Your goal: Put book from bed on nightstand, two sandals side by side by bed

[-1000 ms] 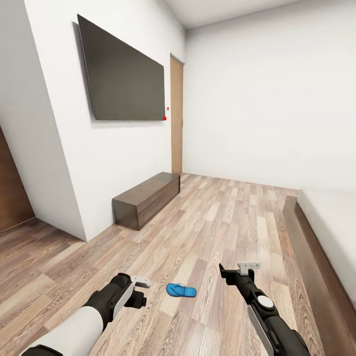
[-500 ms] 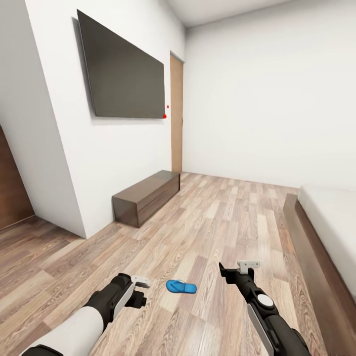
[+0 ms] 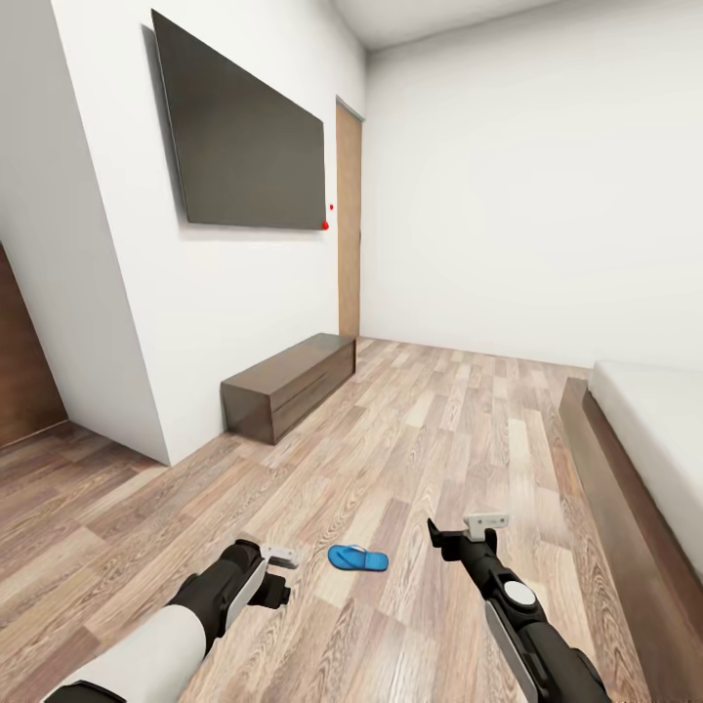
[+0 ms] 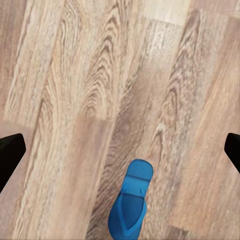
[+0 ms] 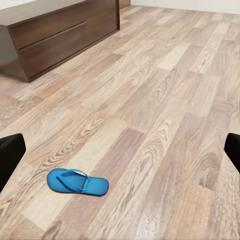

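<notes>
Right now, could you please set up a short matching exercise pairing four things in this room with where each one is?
Things:
1. sandal
2. television
3. low cabinet
4. bed

Places:
A. mounted on the white wall
B. along the head view's right edge
C. flat on the floor between the two grippers
D. on the floor against the wall, under the screen

Pairs: 1-C, 2-A, 3-D, 4-B

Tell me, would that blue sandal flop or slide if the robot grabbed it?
The sandal looks thin and flat, so it is probably light and may bend. Lying on smooth floor, it could skid if nudged. Its thin strap looks easy to miss.
</notes>
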Controlling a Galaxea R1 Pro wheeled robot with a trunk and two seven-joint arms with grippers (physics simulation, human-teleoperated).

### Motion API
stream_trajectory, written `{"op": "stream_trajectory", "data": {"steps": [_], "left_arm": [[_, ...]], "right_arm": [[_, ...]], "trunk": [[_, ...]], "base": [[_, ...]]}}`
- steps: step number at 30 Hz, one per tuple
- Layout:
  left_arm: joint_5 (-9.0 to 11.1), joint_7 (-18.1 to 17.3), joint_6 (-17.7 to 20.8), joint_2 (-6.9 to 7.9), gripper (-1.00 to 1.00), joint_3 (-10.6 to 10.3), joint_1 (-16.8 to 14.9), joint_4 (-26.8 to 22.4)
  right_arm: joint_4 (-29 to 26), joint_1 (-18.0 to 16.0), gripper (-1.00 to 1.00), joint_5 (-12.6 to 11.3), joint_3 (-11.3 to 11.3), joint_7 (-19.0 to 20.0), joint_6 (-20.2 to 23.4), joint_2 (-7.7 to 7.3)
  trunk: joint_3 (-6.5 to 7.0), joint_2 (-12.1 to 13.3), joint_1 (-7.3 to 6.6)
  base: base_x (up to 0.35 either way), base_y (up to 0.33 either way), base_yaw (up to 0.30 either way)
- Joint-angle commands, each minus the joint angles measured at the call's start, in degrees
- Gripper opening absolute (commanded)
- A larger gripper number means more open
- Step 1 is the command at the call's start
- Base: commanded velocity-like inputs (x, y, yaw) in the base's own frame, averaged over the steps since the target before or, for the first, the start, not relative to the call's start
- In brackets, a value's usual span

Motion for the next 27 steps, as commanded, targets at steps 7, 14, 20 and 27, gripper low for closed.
{"op": "stream_trajectory", "data": {"steps": [7, 14, 20, 27], "left_arm": [[0.5, 0.3, 0.2, 0.17, 1.00, -0.4, 0.0, -0.1], [0.5, 0.3, 0.2, -0.04, 1.00, -0.4, 0.0, -0.1], [0.5, 0.3, 0.1, -0.16, 1.00, -2.1, 0.0, -0.1], [0.6, 0.3, -0.6, -0.13, 1.00, -3.3, 0.0, -0.1]], "right_arm": [[-0.1, 0.0, 1.00, -0.6, 0.4, 0.1, 0.1, -0.05], [0.0, 0.0, 1.00, -0.6, 0.4, 0.1, 0.1, -0.05], [0.0, 0.0, 1.00, -0.6, 0.4, 0.1, 0.1, -0.05], [0.2, 0.0, 1.00, -0.6, 0.3, 0.1, 0.1, -0.05]], "trunk": [[-1.32, -2.8, 1.53], [-2.58, -5.7, 3.07], [-3.66, -8.1, 4.39], [-4.91, -10.9, 5.92]], "base": [[0.000, 0.000, 0.000], [0.000, 0.000, 0.000], [0.000, 0.000, 0.000], [0.000, 0.000, -0.007]]}}
